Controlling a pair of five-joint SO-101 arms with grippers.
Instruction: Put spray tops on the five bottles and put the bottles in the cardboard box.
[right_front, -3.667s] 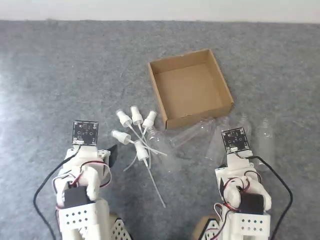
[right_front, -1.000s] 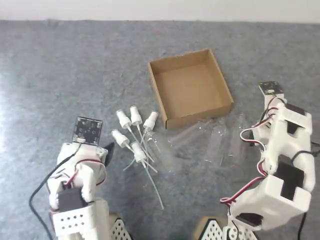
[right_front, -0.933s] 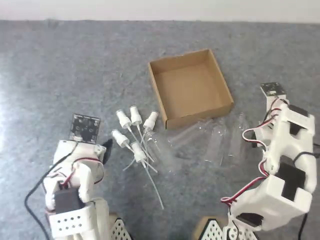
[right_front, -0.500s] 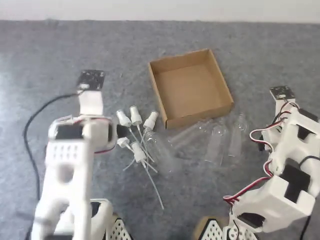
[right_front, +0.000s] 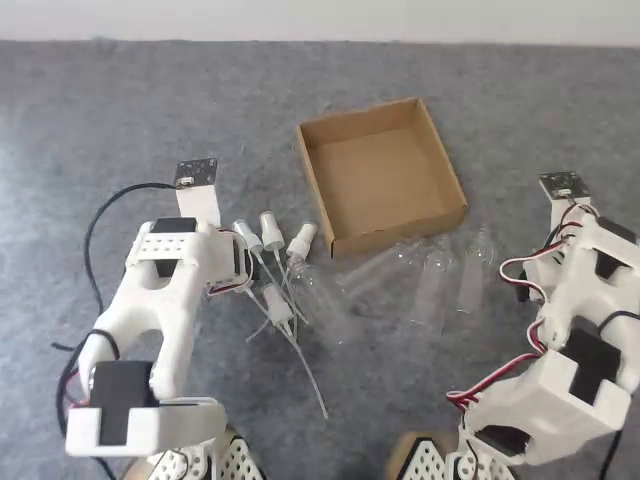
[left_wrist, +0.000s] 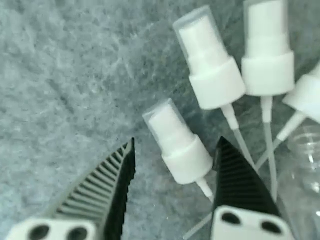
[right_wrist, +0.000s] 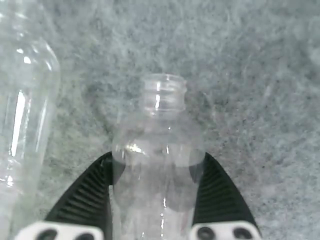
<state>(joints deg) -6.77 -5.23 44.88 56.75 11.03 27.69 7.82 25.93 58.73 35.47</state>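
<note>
while the left gripper (left_wrist: 176, 141) is hanging open astride one white spray top (left_wrist: 179, 149) lying on the grey carpet (right_front: 120, 110), at the left edge of the other spray tops (right_front: 272, 232), the right gripper (right_wrist: 156, 160) is clasping a clear bottle (right_wrist: 159, 135) at the right. more bottles (right_front: 430, 285) are lying between the arms, just near of the cardboard box (right_front: 380, 180).
</note>
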